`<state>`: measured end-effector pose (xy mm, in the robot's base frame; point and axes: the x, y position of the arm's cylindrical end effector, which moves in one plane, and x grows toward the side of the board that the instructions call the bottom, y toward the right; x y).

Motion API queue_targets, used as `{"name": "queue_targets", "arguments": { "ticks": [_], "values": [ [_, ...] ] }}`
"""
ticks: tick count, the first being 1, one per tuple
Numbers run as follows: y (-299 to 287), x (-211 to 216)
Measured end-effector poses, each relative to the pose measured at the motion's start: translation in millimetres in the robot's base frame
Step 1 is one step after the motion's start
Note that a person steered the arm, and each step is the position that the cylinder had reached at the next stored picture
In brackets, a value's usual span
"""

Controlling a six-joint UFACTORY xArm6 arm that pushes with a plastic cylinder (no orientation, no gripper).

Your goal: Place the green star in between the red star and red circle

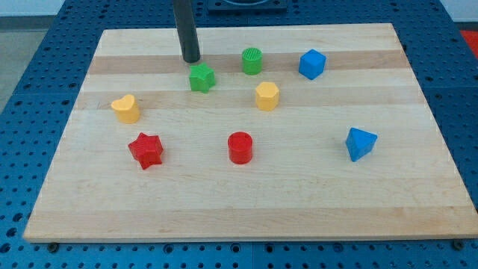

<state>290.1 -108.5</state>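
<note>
The green star (202, 78) lies in the upper middle of the wooden board (246, 202). The red star (146, 150) lies lower left of it and the red circle (240, 147) lies lower right of it, with a wide gap between the two reds. My tip (192, 60) stands just above and slightly left of the green star, very close to its upper edge; I cannot tell if it touches.
A green cylinder (252, 60) and a blue cube (312, 64) sit at the top right. A yellow hexagon (267, 96) is right of the green star. A yellow heart (126, 109) is at the left. A blue block (360, 143) is at the right.
</note>
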Motion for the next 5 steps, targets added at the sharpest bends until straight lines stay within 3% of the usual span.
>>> {"name": "queue_targets", "arguments": {
  "ticks": [2,3,4,5],
  "values": [
    [9,55],
    [12,32],
    [28,40],
    [28,90]
  ]
}}
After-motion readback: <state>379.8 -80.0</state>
